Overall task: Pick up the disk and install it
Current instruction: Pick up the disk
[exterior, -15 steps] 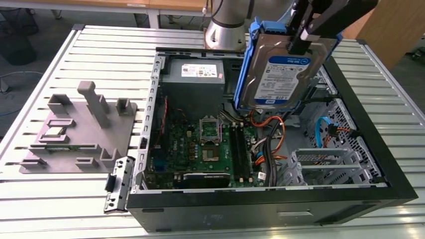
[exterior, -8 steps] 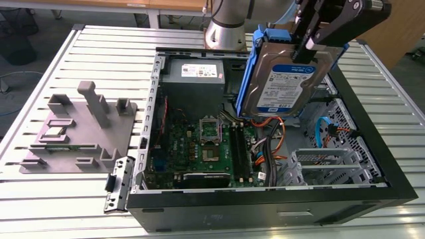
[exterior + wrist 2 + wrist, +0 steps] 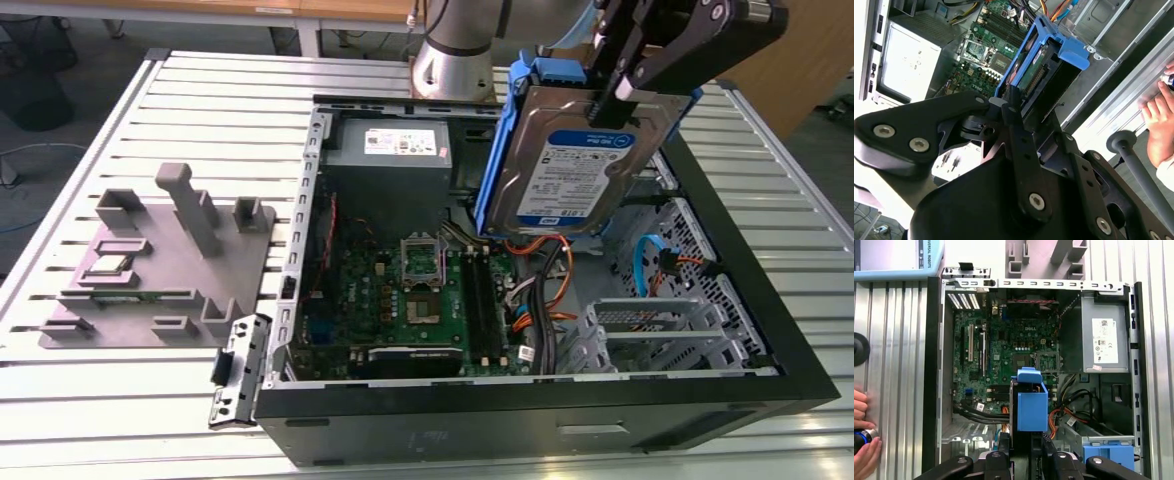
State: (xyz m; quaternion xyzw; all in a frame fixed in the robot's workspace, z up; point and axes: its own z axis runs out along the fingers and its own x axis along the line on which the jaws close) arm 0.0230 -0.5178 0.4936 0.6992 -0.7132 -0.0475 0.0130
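The claw (image 3: 625, 95) is clamped hard on the upper edge of the disk (image 3: 561, 165). Its black fingers pinch the silver drive and blue carrier, so the drive hangs on edge with its label facing out in the exterior view. The disk touches nothing else and is held in the air above the open computer case (image 3: 767, 350), over the middle of the case's interior.

Inside the case, under the disk's lower corner, lie the motherboard (image 3: 400, 290) and a loose bundle of orange cables (image 3: 554, 255). The power supply (image 3: 390, 145) fills one end of the case, and the metal drive cage (image 3: 654, 330) stands at the other. A person's hand (image 3: 1159, 120) rests just outside the case wall.

The grip covers only one edge, so I judge the drive could pivot or slip between the fingers. A tilted corner could snag the cables or strike the motherboard. A skewed carrier might jam in the drive cage. The hand so near the case is also a hazard.
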